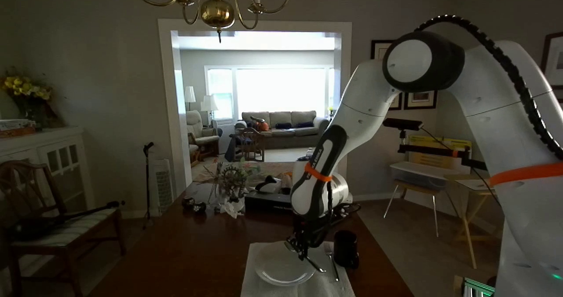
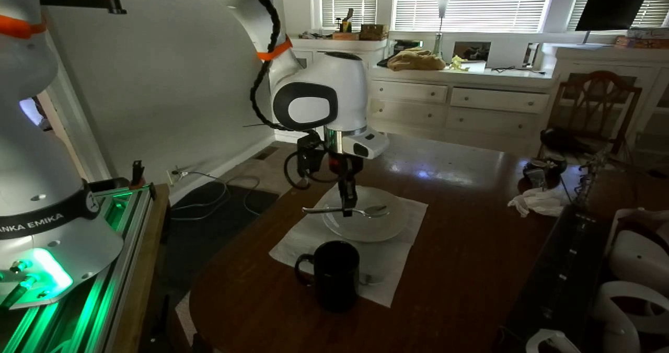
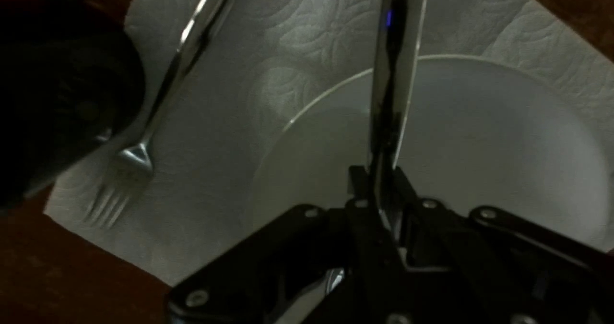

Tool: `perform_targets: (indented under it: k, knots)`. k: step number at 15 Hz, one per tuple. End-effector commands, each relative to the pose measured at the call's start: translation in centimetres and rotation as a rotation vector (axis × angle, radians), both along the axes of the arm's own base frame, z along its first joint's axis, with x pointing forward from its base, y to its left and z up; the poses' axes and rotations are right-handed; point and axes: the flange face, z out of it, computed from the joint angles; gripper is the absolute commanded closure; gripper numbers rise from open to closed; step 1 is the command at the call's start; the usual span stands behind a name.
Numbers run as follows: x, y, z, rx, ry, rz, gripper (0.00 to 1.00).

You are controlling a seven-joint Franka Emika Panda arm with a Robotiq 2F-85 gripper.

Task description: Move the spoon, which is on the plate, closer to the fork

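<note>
mat [image 1: 323,288]: pale embossed stuff, looks like paper towel to me; sits at the near end of the brown table [image 1: 193,257], going by an exterior view, closer to the right edge than the left;
plate [image 1: 283,276]: plain white, round, flat on the mat;
spoon [image 3: 395,65]: it's over the plate; bowl above the white, handle poking past the rim toward the table's near edge; can't tell whether the bowl actually touches it;
gripper [image 3: 382,189]: jaws narrow, pinched on the spoon handle, pretty close to the bowl;
fork [image 3: 178,72]: lying on the mat between plate and mug [image 1: 346,248], so over on the right-edge side of the plate; apart from the spoon;
mug: black, upright, just beside the fork; nearest of the bunch to the table's right edge;
box [image 1: 268,201]: long dark one, well back toward the far edge; partly hidden behind the arm [image 1: 365,99] in an exterior view;
dark round things [image 1: 188,203]: a small pair, near the left edge, up toward the far left corner; too blurry to name;
sofa [image 1: 294,141]: way past the far edge, through a doorway [image 1: 165,90]; bright window [image 1: 286,88] behind it
</note>
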Motion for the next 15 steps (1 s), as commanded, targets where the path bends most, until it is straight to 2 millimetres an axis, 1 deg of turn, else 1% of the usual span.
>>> perform_targets:
  k: [1, 3, 5, 12, 15]
  knots:
    - [-3.0, -3.9, 1.1, 0.027, 0.002, -0.199, 0.97]
    - [-4.2, -5.7, 0.6, 0.039, 0.015, -0.283, 0.97]
    - [-5.1, -6.8, 0.1, 0.037, 0.002, -0.354, 0.97]
    - [-5.0, -7.6, -1.5, 0.004, 0.003, -0.507, 0.97]
    - [-4.9, -7.5, -2.5, -0.011, -0.005, -0.518, 0.97]
